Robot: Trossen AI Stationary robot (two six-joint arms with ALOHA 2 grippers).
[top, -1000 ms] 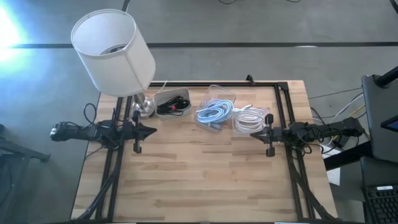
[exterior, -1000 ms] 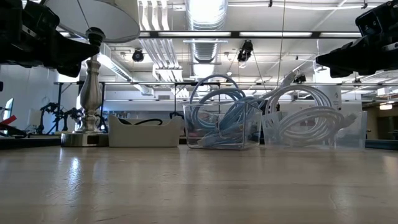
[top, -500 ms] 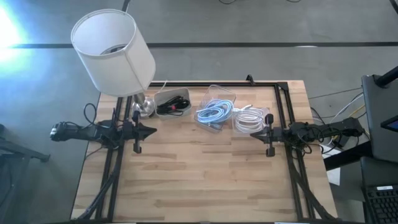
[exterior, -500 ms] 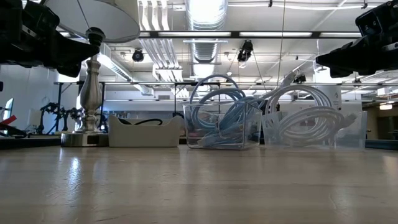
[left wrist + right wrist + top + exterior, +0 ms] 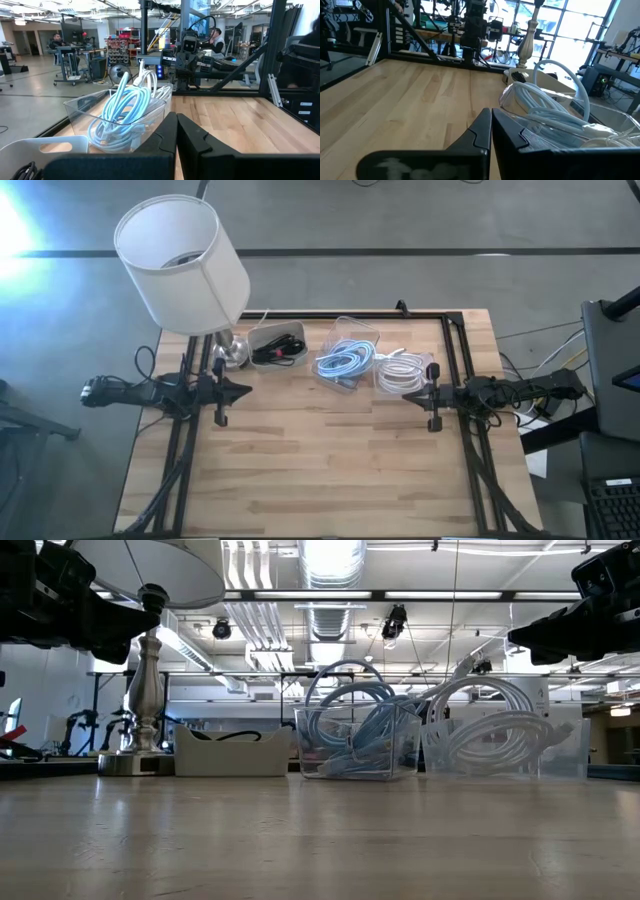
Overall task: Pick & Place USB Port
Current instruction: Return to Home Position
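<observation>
Three open bins stand in a row along the table's far side. A white bin (image 5: 276,344) holds black cables, a clear bin (image 5: 346,360) holds coiled light-blue cables (image 5: 121,113), and another clear bin (image 5: 402,374) holds coiled white cables (image 5: 555,112). My left gripper (image 5: 247,390) hovers shut above the table's left edge, just near of the white bin. My right gripper (image 5: 408,394) hovers shut at the right edge, beside the white-cable bin. Both point toward the table's middle and touch nothing.
A lamp with a white shade (image 5: 182,263) and a silver base (image 5: 229,350) stands at the far left corner. A black frame (image 5: 455,340) runs along the table's far and right edges. The near half of the wooden table (image 5: 330,470) is bare.
</observation>
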